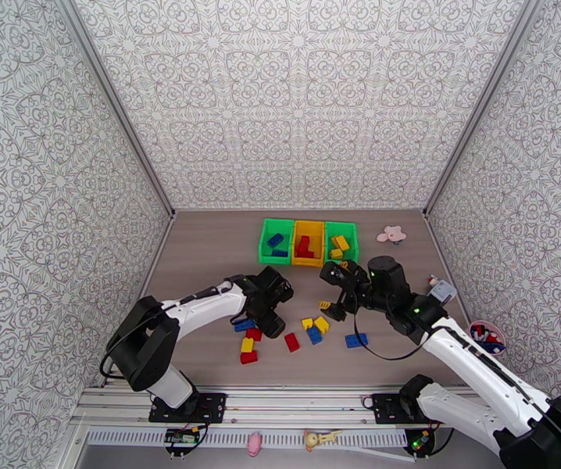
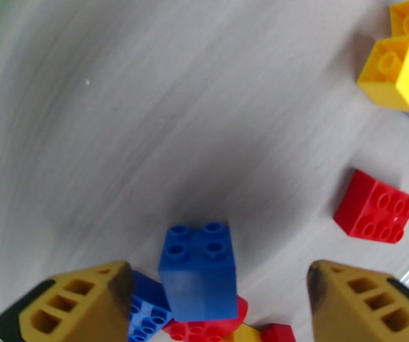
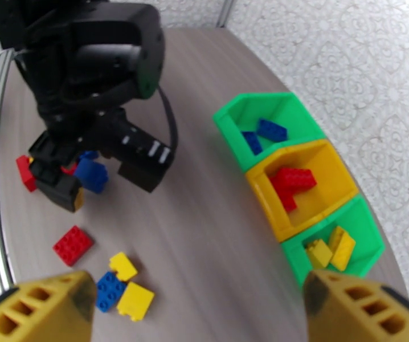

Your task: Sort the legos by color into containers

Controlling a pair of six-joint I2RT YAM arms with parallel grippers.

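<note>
Left wrist: jaws wide around lego (image 2: 197,269)

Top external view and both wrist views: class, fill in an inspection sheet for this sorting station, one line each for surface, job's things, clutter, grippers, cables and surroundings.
Surface: wood-look table, no spills seen.
Job's things: left green bin holds blue bricks, yellow bin red, right green bin yellow; loose legos in all three colours lie between the arms.
Clutter: pink flower toy right of the bins; pink cup of small pieces by the right wall.
Grippers: left gripper open, straddling a blue brick without touching it; right gripper open, empty.
Cables: black cable hangs off the right arm.
Surroundings: patterned walls on three sides.
</note>
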